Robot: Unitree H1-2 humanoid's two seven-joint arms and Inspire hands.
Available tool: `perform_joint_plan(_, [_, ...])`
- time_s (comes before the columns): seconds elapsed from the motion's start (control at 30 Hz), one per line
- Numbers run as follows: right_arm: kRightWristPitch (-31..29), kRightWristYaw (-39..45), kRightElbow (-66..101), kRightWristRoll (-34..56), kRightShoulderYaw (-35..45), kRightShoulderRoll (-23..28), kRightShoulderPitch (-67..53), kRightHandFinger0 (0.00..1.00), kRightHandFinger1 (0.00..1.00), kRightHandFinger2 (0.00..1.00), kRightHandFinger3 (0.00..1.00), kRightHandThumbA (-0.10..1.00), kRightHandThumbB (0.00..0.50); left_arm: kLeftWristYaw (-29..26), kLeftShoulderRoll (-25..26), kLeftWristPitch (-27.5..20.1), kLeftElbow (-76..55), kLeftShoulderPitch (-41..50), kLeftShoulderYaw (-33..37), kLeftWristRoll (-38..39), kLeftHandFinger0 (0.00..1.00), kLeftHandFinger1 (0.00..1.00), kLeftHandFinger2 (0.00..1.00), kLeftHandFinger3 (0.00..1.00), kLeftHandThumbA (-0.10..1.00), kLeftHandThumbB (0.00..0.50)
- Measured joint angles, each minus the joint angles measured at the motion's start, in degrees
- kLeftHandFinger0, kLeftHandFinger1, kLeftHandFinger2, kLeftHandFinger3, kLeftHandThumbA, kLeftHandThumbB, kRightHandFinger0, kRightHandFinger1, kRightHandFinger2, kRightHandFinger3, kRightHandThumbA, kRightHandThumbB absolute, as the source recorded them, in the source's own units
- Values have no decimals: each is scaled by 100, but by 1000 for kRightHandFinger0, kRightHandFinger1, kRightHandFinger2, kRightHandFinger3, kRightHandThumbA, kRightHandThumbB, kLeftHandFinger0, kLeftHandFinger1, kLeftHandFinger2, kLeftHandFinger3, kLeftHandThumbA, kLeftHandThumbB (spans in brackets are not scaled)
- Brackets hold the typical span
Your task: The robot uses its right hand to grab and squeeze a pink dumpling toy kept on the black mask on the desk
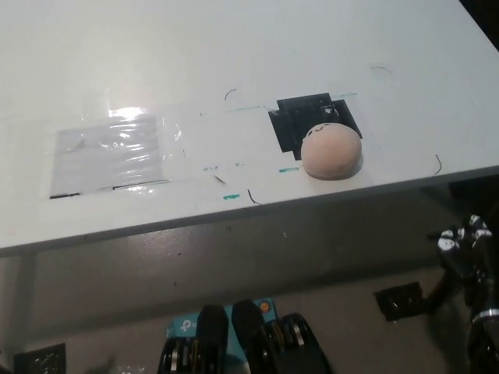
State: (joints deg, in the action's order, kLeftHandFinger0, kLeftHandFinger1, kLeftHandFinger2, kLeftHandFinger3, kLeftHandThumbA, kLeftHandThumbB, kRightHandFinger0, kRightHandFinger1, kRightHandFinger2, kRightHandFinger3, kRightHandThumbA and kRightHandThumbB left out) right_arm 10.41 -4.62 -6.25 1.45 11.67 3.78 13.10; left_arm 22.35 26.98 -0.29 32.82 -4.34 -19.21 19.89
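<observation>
Your dumpling toy (331,150) sits on the near right corner of the black mask (300,121), close to the front edge of the desk (234,70) and toward its right side. It looks like a soft, rounded, smooth dome, so expect it to be light and to give under pressure; it may also slide on the slick white surface if you push it sideways. Take hold from above, wrapping around the widest part of the dome so the squeeze stays centred. The right hand (461,248) hangs below the desk edge at the lower right, well apart from the toy and holding nothing; you cannot tell from here how far its fingers are spread. The left hand is not in view. You must lift clear of the desk edge before reaching in. Above the desk there is open room around the toy, with a clear plastic sheet (109,156) lying well away to the left.
</observation>
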Motion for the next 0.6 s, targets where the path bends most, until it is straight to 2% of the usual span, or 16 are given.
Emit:
perform_joint_plan(0.13, [25, 16, 254, 11, -54, 66, 298, 27, 109, 370, 894, -61, 62, 39, 0, -53, 31, -8, 0, 15, 0, 0, 70, 73, 837, 500])
perform_joint_plan(0.2, [30, 21, 374, 8, -98, 117, 470, 138, 264, 548, 868, -39, 82, 47, 0, -66, 37, -9, 2, 17, 0, 1, 67, 64, 844, 500])
perform_joint_plan(0.23, [37, 20, 444, 3, -119, 133, 552, 169, 328, 642, 882, -58, 66, 47, 0, -66, 37, -8, 4, 17, 0, 12, 75, 68, 843, 500])
perform_joint_plan(0.3, [49, 21, 523, -37, -203, 188, 746, 225, 342, 660, 878, -4, 107, 47, 0, -66, 37, -8, 4, 18, 0, 15, 85, 76, 845, 500])
perform_joint_plan(0.37, [57, 31, 545, -86, -319, 270, 969, 262, 365, 671, 888, 11, 114, 47, 0, -66, 35, -9, 3, 18, 0, 14, 88, 76, 846, 500])
perform_joint_plan(0.4, [61, 41, 549, -110, -379, 304, 1064, 399, 503, 809, 990, 90, 117, 48, 0, -66, 34, -8, 4, 19, 0, 7, 91, 81, 845, 500])
perform_joint_plan(0.43, [87, 70, 552, -159, -486, 365, 1153, 556, 682, 939, 1000, 192, 229, 50, 0, -68, 34, -6, 5, 19, 0, 10, 92, 79, 829, 500])
perform_joint_plan(0.47, [150, 119, 551, -208, -619, 467, 1257, 833, 1000, 1000, 1000, 358, 229, 51, 0, -69, 34, -5, 5, 21, 0, 4, 92, 80, 822, 500])
perform_joint_plan(0.5, [207, 178, 551, -229, -732, 559, 1360, 1000, 1000, 1000, 1000, 462, 270, 51, 0, -69, 34, -6, 3, 24, 0, 7, 97, 83, 823, 500])
perform_joint_plan(0.53, [302, 259, 552, -260, -864, 659, 1469, 1000, 1000, 1000, 1000, 500, 289, 51, 0, -69, 34, -6, 3, 24, 0, 8, 99, 83, 823, 500])
perform_joint_plan(0.57, [390, 324, 555, -287, -1001, 771, 1582, 1000, 1000, 1000, 1000, 597, 328, 51, 0, -68, 30, -5, 3, 24, 0, 3, 94, 76, 817, 500])
perform_joint_plan(0.6, [487, 429, 558, -329, -1171, 903, 1725, 1000, 1000, 1000, 1000, 617, 393, 51, 0, -68, 28, -7, 1, 25, 0, 0, 84, 74, 815, 500])
